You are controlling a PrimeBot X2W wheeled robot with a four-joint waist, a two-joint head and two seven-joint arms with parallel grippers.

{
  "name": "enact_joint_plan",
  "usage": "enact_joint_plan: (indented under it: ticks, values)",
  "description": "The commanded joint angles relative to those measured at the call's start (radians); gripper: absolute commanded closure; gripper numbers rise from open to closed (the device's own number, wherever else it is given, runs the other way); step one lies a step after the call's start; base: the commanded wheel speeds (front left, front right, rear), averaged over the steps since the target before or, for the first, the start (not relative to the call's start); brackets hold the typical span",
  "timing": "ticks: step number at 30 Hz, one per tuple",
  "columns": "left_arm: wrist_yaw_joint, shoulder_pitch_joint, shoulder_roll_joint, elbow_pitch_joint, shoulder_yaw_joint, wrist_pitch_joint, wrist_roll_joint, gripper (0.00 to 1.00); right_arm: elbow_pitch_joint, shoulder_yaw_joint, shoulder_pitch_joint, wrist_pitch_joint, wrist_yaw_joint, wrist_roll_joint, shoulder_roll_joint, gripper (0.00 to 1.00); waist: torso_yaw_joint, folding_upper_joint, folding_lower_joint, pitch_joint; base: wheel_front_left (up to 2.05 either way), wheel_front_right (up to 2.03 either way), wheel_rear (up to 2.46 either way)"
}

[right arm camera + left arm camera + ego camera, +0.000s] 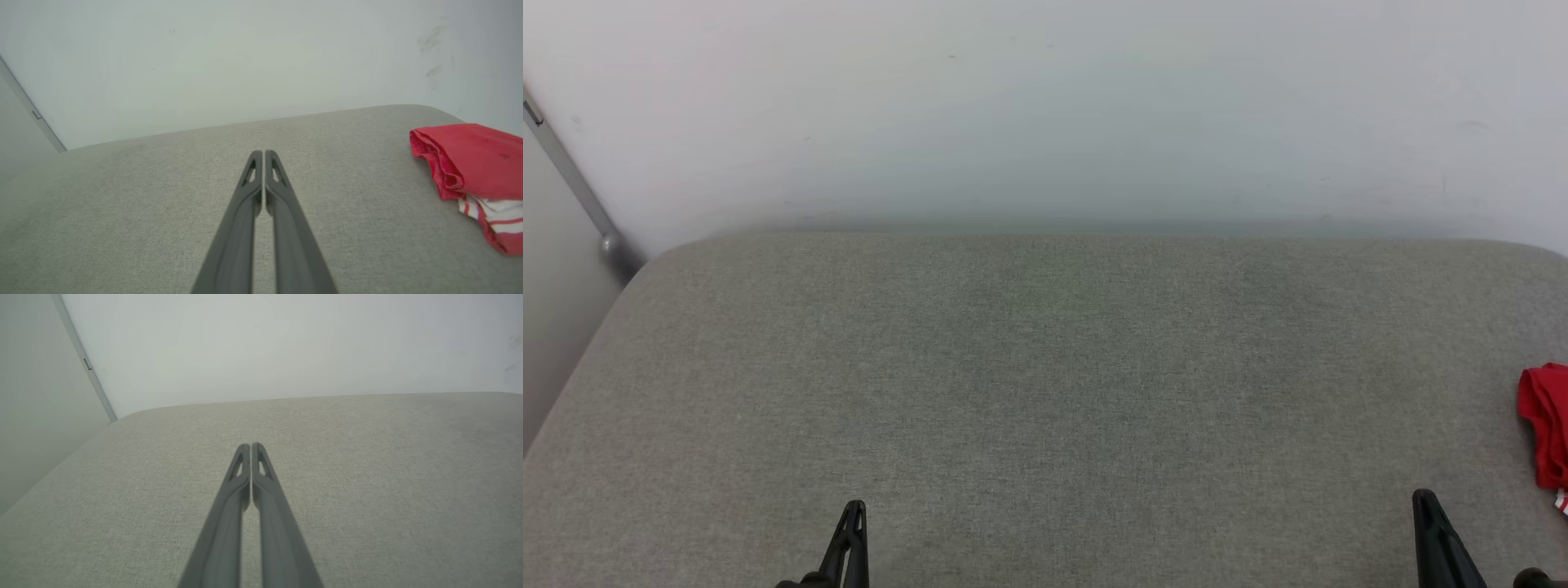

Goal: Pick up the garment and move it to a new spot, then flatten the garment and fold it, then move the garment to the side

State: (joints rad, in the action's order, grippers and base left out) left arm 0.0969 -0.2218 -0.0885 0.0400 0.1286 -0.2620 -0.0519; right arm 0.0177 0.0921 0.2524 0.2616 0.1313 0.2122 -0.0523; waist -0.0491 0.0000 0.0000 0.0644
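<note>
You look at bare indoor room, home or lab unclear: grey woven upholstered pad across lower frame, plain white scuffed wall along top, metal trim strip slanting at upper left.

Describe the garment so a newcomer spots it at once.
Find the grey surface below the white wall. At its right edge, beyond the right gripper, lies the garment: a bunched red heap with white striped trim, the only bright colour.

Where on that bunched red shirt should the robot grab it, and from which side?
Likely the rolled red edge of the garment, the right gripper coming from its left: that fold bulges off the cushion and faces the gripper.
</note>
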Motion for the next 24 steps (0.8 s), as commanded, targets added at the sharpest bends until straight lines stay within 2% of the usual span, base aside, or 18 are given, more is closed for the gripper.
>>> enact_joint_plan:
  ticks: [1, 8, 24]
  values:
    - [-0.004, 0.002, 0.000, -0.004, -0.001, 0.004, -0.037, 1.00, 0.001, -0.002, -0.006, -0.006, 0.000, 0.033, 0.000, 1.00, 0.001, 0.0000, 0.0000, -0.001, 0.00, 0.00, 0.00]
    - [-0.024, 0.035, -0.006, 0.013, -0.014, 0.032, -0.198, 1.00, 0.022, -0.007, -0.042, -0.036, 0.000, 0.175, -0.007, 1.00, 0.003, 0.0000, 0.0000, -0.005, 0.00, 0.00, 0.00]
    - [-0.068, 0.100, -0.013, 0.060, -0.040, 0.086, -0.492, 1.00, 0.063, -0.015, -0.109, -0.095, 0.000, 0.435, -0.016, 1.00, 0.009, 0.0000, 0.0000, -0.013, 0.00, 0.00, 0.00]
